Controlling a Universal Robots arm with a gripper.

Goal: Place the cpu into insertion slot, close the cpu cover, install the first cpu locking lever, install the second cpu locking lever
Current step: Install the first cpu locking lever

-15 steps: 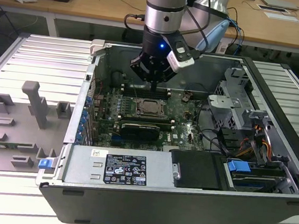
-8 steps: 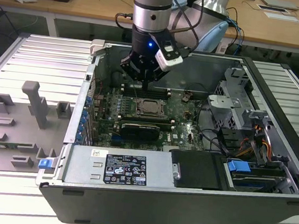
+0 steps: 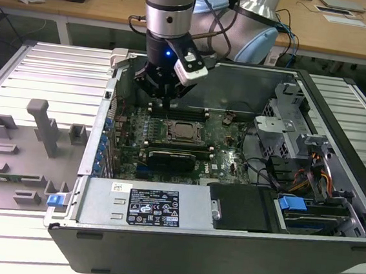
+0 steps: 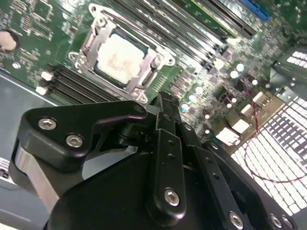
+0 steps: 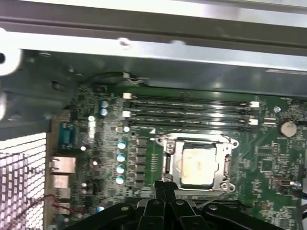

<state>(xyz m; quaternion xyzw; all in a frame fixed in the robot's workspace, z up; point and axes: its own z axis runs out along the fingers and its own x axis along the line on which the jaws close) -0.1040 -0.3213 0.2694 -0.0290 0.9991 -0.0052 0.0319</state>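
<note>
Near the cpu (image 3: 182,131), end effector (image 3: 167,102) pointing down (fingers (image 4: 166,120) together)

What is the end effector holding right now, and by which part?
Nothing. The end effector is shut and empty; the cpu lies in the insertion slot.

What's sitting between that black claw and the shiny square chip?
Only the silver edge of the cpu cover framing the cpu; the gripper hangs beside it, in the second wrist view.
</note>
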